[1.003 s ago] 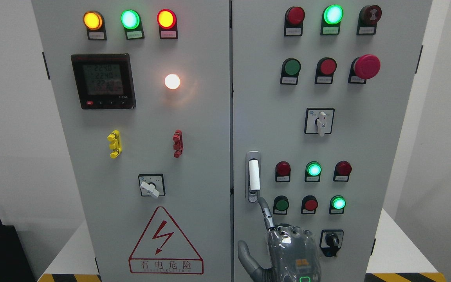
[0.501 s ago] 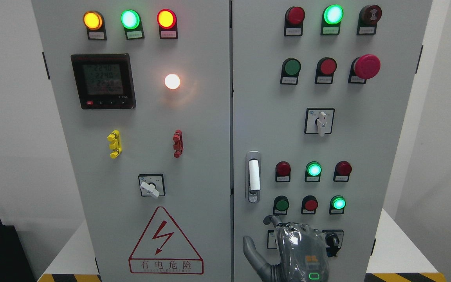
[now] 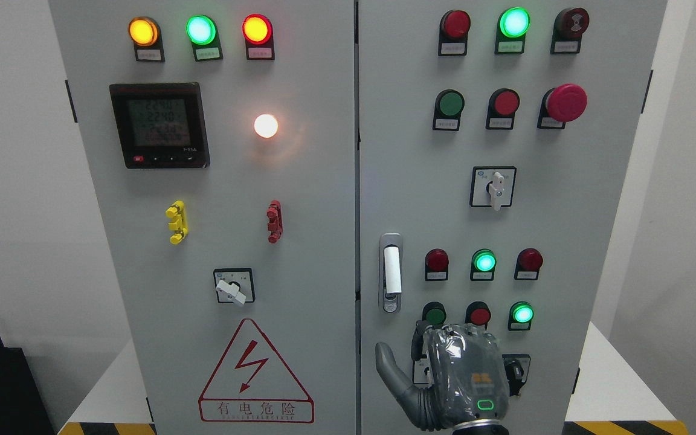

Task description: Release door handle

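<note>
bright, even, sharp; lamp glare

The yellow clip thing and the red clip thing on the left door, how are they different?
The yellow clip is bright yellow; the red clip is dark red. The yellow clip sits further left, below the meter; the red clip sits nearer the door's right edge, below the white lamp. Both stand upright at the same height, alike in shape.

"有电危险" on warning sign (image 3: 255, 374)

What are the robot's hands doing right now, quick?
Right hand: fingers curled, thumb out, holding nothing, below the door handle and clear of it.
Left hand: not in view.
</note>
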Controlling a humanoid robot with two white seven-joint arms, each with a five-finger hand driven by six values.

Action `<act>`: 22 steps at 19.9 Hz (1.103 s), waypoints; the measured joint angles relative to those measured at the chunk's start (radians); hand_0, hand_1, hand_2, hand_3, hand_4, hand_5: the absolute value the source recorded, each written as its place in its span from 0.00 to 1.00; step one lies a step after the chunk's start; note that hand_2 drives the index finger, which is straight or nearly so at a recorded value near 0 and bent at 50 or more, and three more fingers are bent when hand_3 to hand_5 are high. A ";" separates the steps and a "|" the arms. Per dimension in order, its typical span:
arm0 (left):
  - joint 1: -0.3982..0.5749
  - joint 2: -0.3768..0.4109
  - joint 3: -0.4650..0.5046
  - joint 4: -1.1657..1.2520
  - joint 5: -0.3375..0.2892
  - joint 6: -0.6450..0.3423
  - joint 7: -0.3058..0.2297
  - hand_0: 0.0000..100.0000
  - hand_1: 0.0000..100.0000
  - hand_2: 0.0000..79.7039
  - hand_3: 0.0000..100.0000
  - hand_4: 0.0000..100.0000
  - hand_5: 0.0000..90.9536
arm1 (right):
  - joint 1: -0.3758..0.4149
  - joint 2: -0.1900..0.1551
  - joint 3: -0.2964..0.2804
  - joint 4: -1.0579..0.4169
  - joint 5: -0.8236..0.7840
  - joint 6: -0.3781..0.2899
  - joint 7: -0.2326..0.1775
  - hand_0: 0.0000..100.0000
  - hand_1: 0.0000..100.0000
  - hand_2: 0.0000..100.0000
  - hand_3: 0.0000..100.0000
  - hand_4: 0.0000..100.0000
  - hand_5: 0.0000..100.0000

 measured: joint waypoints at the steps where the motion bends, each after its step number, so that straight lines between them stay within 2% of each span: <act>1: 0.000 0.000 0.000 0.000 0.000 0.000 0.000 0.12 0.39 0.00 0.00 0.00 0.00 | -0.008 0.000 0.000 0.001 0.007 0.000 0.004 0.31 0.00 1.00 1.00 1.00 0.96; 9: 0.000 0.000 0.000 0.000 0.000 0.000 0.000 0.12 0.39 0.00 0.00 0.00 0.00 | -0.068 0.000 -0.002 0.023 0.050 0.007 0.027 0.31 0.00 1.00 1.00 1.00 0.96; 15: 0.000 0.000 0.000 0.000 0.000 0.000 0.000 0.12 0.39 0.00 0.00 0.00 0.00 | -0.110 0.000 -0.003 0.047 0.066 0.025 0.064 0.31 0.00 1.00 1.00 1.00 0.96; 22: 0.000 0.000 0.000 0.000 0.000 0.000 0.000 0.12 0.39 0.00 0.00 0.00 0.00 | -0.144 0.000 -0.006 0.072 0.072 0.031 0.069 0.32 0.02 1.00 1.00 1.00 0.96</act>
